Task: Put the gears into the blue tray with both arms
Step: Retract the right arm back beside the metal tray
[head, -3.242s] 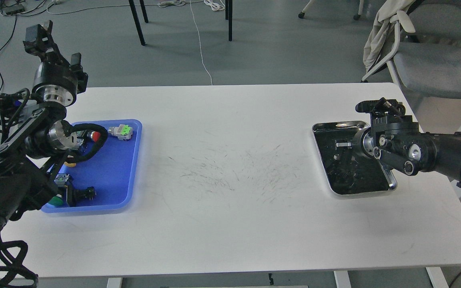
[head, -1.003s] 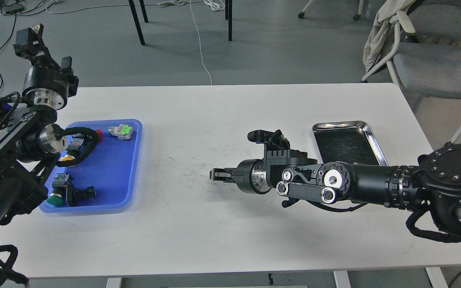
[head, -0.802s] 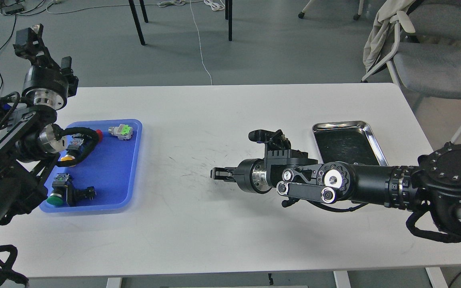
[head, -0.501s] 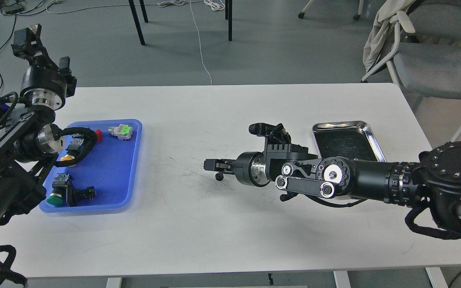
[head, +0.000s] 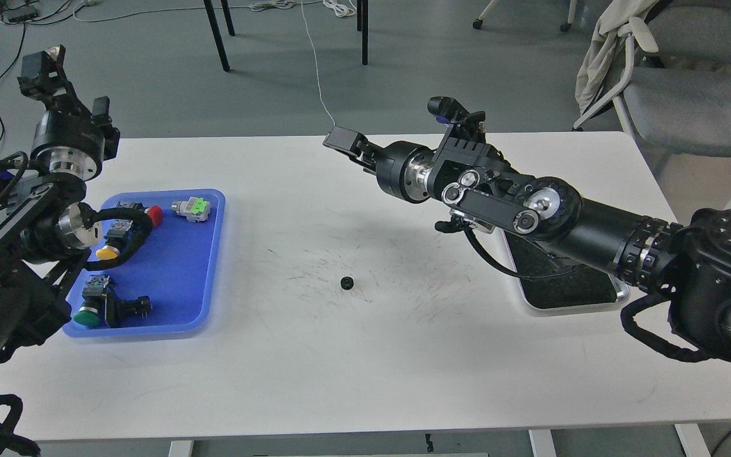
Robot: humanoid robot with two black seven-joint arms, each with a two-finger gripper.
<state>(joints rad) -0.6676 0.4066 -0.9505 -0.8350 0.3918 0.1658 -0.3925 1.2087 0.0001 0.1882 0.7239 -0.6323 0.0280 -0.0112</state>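
Observation:
One small black gear (head: 347,282) lies alone on the white table, near its middle. My right gripper (head: 341,139) hangs well above and behind it, over the table's far edge, open and holding nothing. The blue tray (head: 181,273) sits at the left of the table with several push-button switches in it and no gear that I can see. My left gripper (head: 42,61) is raised beyond the tray's far left corner, over the floor; its dark fingers cannot be told apart.
A steel tray with a black liner (head: 619,296) lies at the right, half hidden under my right forearm. In the blue tray lie a red-capped switch (head: 153,216), a green one (head: 191,208) and a yellow one (head: 106,252). An office chair (head: 683,95) stands past the table's right corner.
The right gripper carried a gear from the steel tray to the table's middle, let it drop there, then rose up and back. The left arm shifted slightly left.

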